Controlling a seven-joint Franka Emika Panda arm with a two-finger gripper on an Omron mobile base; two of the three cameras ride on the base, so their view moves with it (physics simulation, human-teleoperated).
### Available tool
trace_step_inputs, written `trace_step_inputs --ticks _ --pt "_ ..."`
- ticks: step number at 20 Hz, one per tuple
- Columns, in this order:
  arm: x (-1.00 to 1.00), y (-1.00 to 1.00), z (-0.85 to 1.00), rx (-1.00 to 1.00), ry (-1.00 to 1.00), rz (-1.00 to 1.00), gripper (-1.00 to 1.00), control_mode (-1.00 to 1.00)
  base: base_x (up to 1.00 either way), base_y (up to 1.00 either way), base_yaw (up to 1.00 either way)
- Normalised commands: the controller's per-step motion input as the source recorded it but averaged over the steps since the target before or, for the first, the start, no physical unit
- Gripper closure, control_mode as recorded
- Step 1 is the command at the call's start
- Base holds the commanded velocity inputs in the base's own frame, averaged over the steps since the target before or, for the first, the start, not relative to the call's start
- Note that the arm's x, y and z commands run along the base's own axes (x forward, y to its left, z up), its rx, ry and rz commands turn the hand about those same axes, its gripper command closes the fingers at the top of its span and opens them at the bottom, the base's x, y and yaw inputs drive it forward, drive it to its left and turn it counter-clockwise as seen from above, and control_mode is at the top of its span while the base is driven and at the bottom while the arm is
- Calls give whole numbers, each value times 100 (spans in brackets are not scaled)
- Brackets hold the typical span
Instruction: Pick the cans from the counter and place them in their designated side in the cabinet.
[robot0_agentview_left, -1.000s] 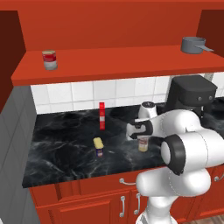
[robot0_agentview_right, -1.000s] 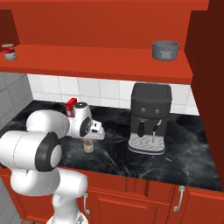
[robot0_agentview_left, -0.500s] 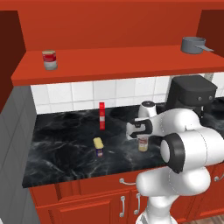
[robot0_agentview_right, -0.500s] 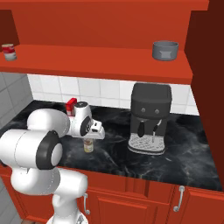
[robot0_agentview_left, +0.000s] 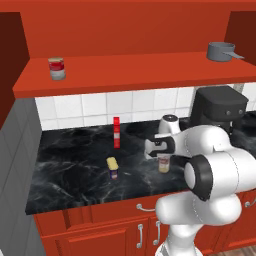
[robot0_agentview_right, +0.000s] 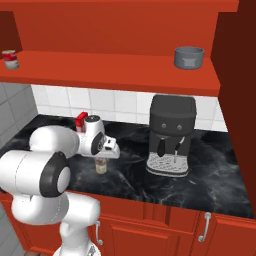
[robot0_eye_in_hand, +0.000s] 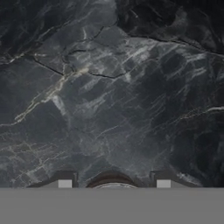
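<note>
So neither tin has made it up to the big red-orange wall cabinet (robot0_agentview_left: 135, 70) yet — its long shelf carries a red-and-white round can (robot0_agentview_left: 56, 68) at one end and a grey pot (robot0_agentview_left: 221, 51) at the other, nothing from the task. First pick looks to be underway: the end effector (robot0_agentview_left: 163, 161) is down over the small round tin with the cream-and-red label and silver rims (robot0_agentview_left: 163, 164), jaws drawn in on its sides, tin resting on the glossy black marble desk (robot0_agentview_left: 75, 160). The flat dark blue tin with yellow lettering (robot0_agentview_left: 112, 167) lies untouched, well apart from the round tin on the side away from the black coffee machine (robot0_agentview_left: 218, 109), near the tall thin red-and-white box (robot0_agentview_left: 116, 132).

Room to move: the round tin sits fairly near the desk's front edge, coffee machine close behind on one side — I'd go straight up first. The shelf's middle stretch looks wide open.
</note>
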Motion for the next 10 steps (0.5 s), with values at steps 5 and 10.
trace_step_inputs --ticks 5,10 --pt "-18 0 32 0 -7 8 100 -100 0 0 0" --pt "-16 0 42 0 -8 10 100 -100 0 0 0"
